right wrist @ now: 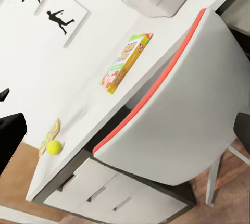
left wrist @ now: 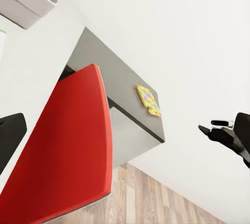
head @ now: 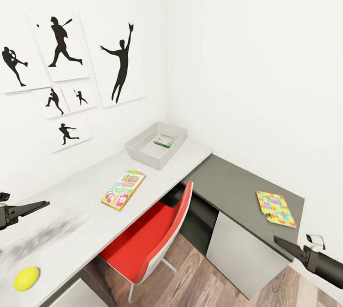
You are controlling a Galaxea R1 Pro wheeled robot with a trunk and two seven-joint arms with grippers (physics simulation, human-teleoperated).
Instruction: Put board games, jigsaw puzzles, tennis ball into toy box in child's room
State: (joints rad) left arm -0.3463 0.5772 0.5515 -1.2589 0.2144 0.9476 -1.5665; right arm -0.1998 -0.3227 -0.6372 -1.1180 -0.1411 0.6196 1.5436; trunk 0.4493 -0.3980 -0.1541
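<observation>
Left gripper (head: 28,208) enters at the left edge of the head view, above the table (head: 71,202); its jaw state cannot be told. Right gripper (head: 286,244) sits at lower right, empty; whether apart or together cannot be told. Toy box (head: 143,152) stands at centre frame on the table's far end, one small printed item (head: 165,140) inside. Skip-Bo box (head: 123,189) lies flat mid-table. Tennis ball (head: 26,278) rests at lower left. Multicoloured jigsaw puzzle (head: 275,208) lies on the dark side desk (head: 228,183), right of centre. Red chair (head: 152,235) is tucked beneath the table.
</observation>
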